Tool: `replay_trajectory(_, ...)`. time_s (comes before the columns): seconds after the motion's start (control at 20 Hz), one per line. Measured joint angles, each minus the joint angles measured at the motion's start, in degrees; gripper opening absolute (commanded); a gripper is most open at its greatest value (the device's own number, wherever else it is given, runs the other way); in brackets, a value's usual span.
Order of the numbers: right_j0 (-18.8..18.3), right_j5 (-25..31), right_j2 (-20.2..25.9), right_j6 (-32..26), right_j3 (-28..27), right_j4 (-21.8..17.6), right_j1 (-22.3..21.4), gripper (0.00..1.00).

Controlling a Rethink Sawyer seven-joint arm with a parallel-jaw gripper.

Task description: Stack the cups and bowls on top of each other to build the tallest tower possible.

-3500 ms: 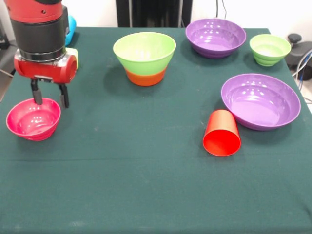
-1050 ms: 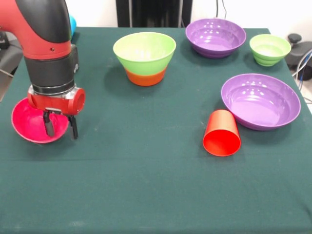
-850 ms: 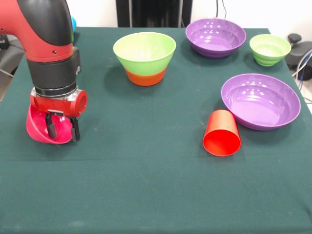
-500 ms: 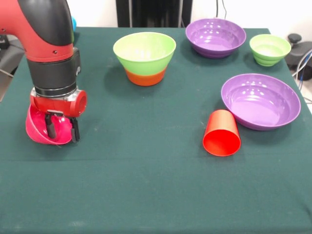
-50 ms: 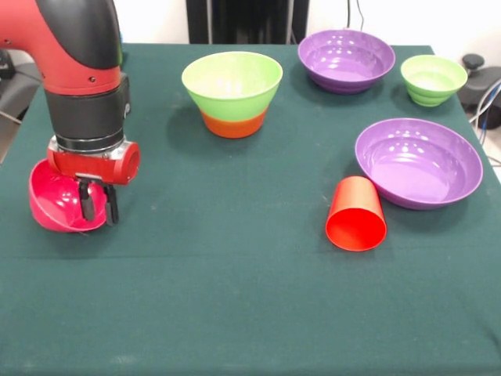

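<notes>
Pink bowl (image 5: pixel 56 205) at the left edge of the green table (image 5: pixel 235 298), tipped so its opening faces up and toward the left, partly under the arm's red wrist. Pinched at its right rim by the gripper (image 5: pixel 98 202): two black fingers (image 5: pixel 85 202) drawn close together, one inside the bowl, the other just outside the wall, the rim between them. Hard to tell whether the bowl's base touches the cloth or hangs just off it.

Tower (image 5: pixel 232 92) farther back and to the right of the pink bowl, well apart from it: a wide lime-green bowl nested upright in an orange one, only the orange base showing below the green band. Standing free, nothing touching it.

Red cup (image 5: pixel 356 214) lying on its side right of centre, mouth toward the camera, its closed end just beside the rim of the large purple bowl (image 5: pixel 419 161), possibly touching. Second purple bowl (image 5: pixel 346 59) upright at the back, right of the tower. Small green bowl (image 5: pixel 433 79) upright near the back right corner, between the two purple bowls in depth and apart from both.

Sliver of sky-blue (image 5: pixel 119 48) showing behind the arm at the top left, too hidden to name.
</notes>
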Motion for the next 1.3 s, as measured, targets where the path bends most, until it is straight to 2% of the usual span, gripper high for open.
replay_trajectory(0.4,1.3,0.0,-2.3,0.0,1.4,0.8,-3.2,0.0)
replay_trajectory(0.85,-1.2,0.0,-2.5,0.0,5.9,4.9,-8.1,0.0)
replay_trajectory(1.3,-0.7,0.0,-5.0,0.0,7.3,5.0,-9.3,0.0)
